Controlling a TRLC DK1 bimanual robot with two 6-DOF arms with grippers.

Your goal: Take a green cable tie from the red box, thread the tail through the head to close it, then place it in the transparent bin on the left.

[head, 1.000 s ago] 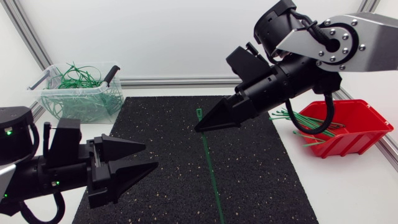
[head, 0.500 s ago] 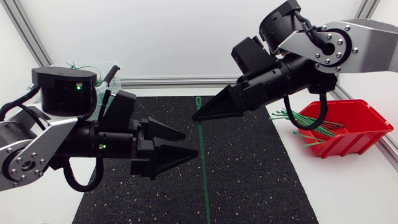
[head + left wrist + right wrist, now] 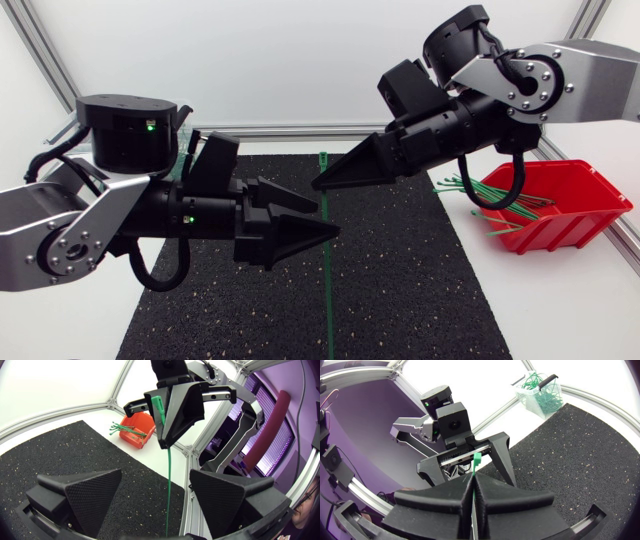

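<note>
Left end effector (image 3: pixel 326 221): fingers (image 3: pixel 85 492) spread wide, nothing held, above mat (image 3: pixel 420 290), tips toward tie (image 3: pixel 326 290).
Tie: hangs near vertical, tail running down in line with gap between left fingers; contact not discernible.
Right end effector (image 3: pixel 320 183): closed on tie near head, head protruding above fingertips.
Box (image 3: pixel 570 215): on bench (image 3: pixel 560 300) at right, spare ties (image 3: pixel 480 190) inside.
Bin (image 3: pixel 542 397): far left corner, looped ties (image 3: pixel 540 382) inside.

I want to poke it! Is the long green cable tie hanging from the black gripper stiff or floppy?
Probably bendy but springy: the thin green plastic cable tie hangs almost straight below the right gripper, not curling. Likely very light, since a pinch near its head holds it. A poke would probably swing it.
</note>
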